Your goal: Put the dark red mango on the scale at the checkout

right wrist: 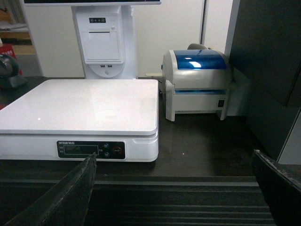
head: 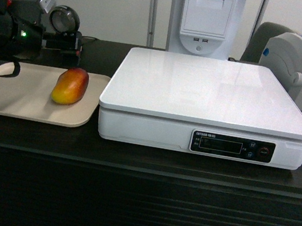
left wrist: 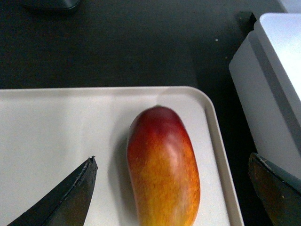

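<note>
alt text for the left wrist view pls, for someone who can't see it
A dark red mango, red at the far end and orange-yellow nearer the camera, lies on a beige tray between the open left gripper fingers. The white scale stands to the right of the tray on the black checkout counter.

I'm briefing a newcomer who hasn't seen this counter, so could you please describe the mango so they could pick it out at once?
Find the large white scale on the black checkout counter. Directly to its left lies a flat beige tray, and the dark red mango rests near that tray's right edge. It is the only fruit there: a glossy oval, deep red fading to orange-yellow.
</note>
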